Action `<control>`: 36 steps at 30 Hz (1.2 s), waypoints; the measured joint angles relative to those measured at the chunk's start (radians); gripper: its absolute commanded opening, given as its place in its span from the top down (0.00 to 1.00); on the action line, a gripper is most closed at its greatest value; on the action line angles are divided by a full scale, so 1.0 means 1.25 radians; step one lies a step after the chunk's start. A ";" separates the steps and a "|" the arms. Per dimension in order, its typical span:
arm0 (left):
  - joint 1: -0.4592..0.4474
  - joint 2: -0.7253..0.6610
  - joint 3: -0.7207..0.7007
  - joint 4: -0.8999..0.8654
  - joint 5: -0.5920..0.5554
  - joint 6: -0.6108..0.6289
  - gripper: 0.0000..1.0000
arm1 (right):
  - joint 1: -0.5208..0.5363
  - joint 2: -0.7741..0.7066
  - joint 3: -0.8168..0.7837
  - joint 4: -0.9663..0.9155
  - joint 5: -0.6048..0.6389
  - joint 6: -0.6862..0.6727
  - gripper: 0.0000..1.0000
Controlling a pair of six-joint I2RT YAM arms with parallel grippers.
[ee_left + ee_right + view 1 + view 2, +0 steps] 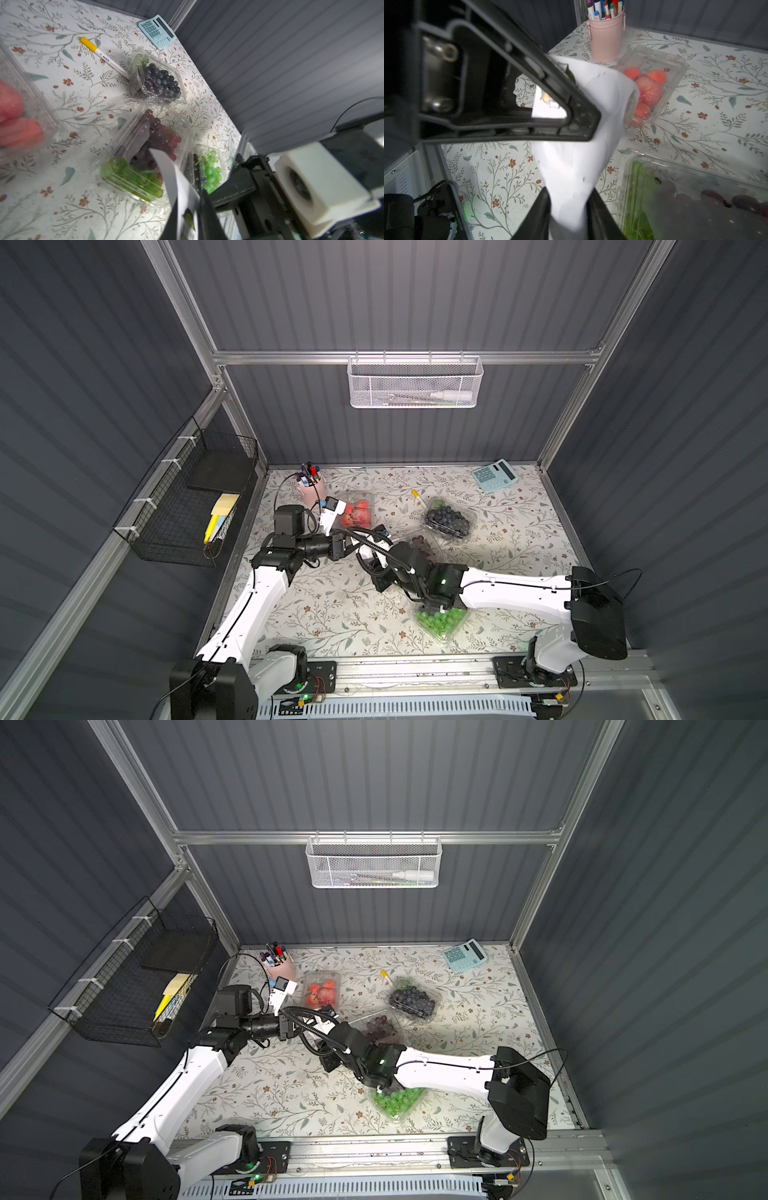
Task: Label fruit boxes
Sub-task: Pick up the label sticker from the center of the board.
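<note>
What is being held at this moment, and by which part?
The white sticker sheet: the left gripper is shut on one end; its other end sits between the jaws of the right gripper, grip unclear.

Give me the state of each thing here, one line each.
left gripper: shut on the sticker sheet
right gripper: around the sheet, grip unclear
sticker sheet: curled, held aloft
red fruit box: closed
blueberry box: closed
mixed grape box: closed
green grape box: closed
yellow marker: capped
</note>
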 measured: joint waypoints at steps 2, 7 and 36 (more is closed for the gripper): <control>-0.002 0.002 0.005 -0.007 -0.003 0.017 1.00 | 0.000 -0.023 -0.015 0.004 -0.002 -0.024 0.46; -0.004 0.006 0.017 -0.013 0.002 0.072 1.00 | -0.021 -0.150 -0.095 -0.003 -0.043 -0.121 0.35; -0.098 -0.002 0.034 -0.062 0.214 0.525 1.00 | -0.302 -0.148 0.134 -0.410 -0.777 -0.514 0.41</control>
